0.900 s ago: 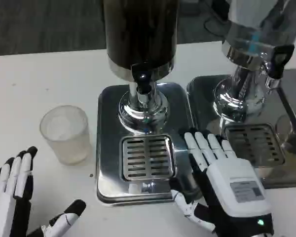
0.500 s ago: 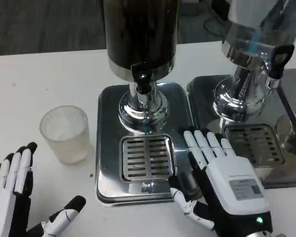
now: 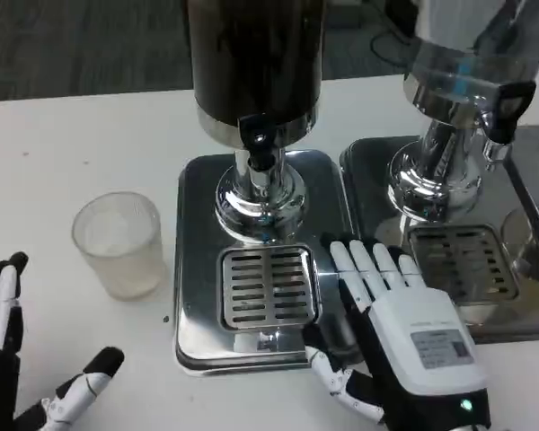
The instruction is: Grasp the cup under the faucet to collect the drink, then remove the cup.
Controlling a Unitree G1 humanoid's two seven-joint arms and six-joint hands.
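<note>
From my remote seat this looks like a drinks station set up in an office or a lab, more than a home kitchen. I see a plain white counter [image 3: 90,135] carrying two drink dispensers side by side: one with a dark tank [image 3: 254,58], one with a clear tank [image 3: 467,45], each on a polished steel base [image 3: 198,269] with a slotted drip grate [image 3: 268,287]. Behind the counter runs grey office-style carpet [image 3: 81,45], with what look like dark cables [image 3: 386,31] lying on it.
</note>
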